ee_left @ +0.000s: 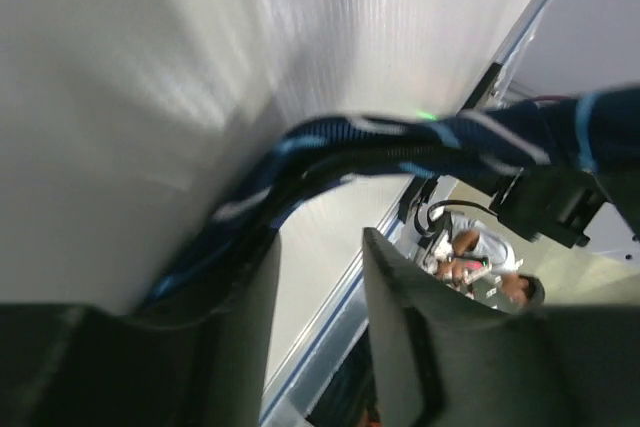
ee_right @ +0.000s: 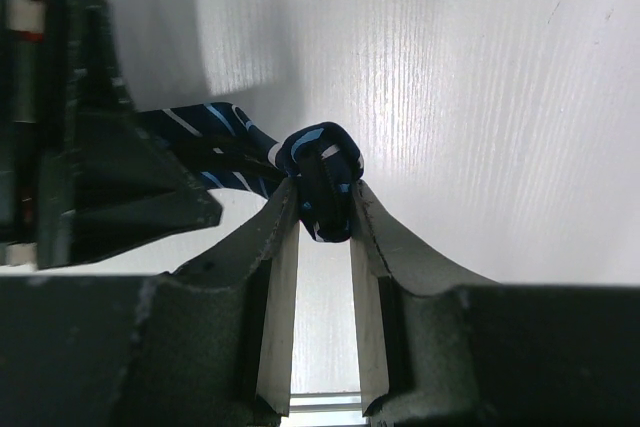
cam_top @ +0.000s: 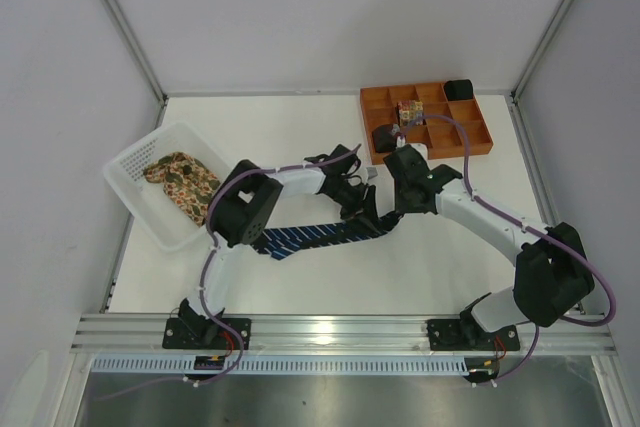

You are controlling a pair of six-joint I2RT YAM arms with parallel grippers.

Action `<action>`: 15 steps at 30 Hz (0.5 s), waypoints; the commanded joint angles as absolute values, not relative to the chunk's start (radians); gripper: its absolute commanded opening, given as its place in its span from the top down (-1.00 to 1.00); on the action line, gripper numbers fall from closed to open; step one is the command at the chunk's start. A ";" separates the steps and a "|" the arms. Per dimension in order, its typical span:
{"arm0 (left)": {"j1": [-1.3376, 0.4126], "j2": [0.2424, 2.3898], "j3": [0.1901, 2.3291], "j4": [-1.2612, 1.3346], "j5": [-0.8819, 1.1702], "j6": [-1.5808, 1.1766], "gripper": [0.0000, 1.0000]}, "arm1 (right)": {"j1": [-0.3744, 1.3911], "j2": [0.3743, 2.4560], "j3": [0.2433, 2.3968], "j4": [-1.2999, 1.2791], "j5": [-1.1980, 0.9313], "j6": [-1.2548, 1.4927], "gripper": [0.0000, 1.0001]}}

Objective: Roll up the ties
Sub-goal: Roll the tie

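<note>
Right wrist view: shows the right end effector (ee_right: pixel 322 199) pinching the rolled end of the navy tie (ee_right: pixel 318 162).
Grips that tight coil of fabric, navy with thin pale-blue diagonal stripes, between the two pale pads (ee_right: pixel 280 297), jaws narrowed to the coil's thickness. Shows the rest of the tie trailing left, its near part lifted off the white, finely lined surface (ee_right: pixel 480 97). In the left wrist view, shows the left end effector (ee_left: pixel 320 237) with dark fingers (ee_left: pixel 400 307) parted and only bare surface in the gap, holding nothing; places the tie as a folded, ropy band just beyond the fingertips, close along the left finger. Top external view: shows both end effectors meeting at the long narrow strip's right end. Places the tan floral tie (cam_top: pixel 182 184) crumpled in the white perforated plastic basket (cam_top: pixel 128 169), well apart.
</note>
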State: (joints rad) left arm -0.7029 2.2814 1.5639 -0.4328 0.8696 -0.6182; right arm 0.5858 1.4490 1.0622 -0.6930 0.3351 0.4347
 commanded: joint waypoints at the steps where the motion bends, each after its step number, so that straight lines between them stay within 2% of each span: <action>1: -0.652 2.130 1.450 -0.319 0.905 -0.620 0.07 | 0.597 1.423 1.075 -0.692 0.382 0.425 1.00; 4: -0.614 2.063 1.373 -0.250 0.939 -0.621 -0.01 | 0.606 1.428 1.077 -0.687 0.382 0.425 1.00; 6: -0.588 2.042 1.355 -0.291 0.922 -0.597 0.00 | 0.614 1.434 1.078 -0.684 0.380 0.425 1.00; 9: -0.551 2.003 1.299 -0.328 0.894 -0.563 0.10 | 0.624 1.445 1.091 -0.687 0.385 0.428 1.00; 13: -0.512 2.000 1.229 -0.373 0.850 -0.525 0.37 | 0.661 1.479 1.114 -0.703 0.408 0.436 1.00; 15: -0.503 2.011 1.218 -0.409 0.838 -0.511 0.39 | 0.676 1.509 1.132 -0.719 0.416 0.446 1.00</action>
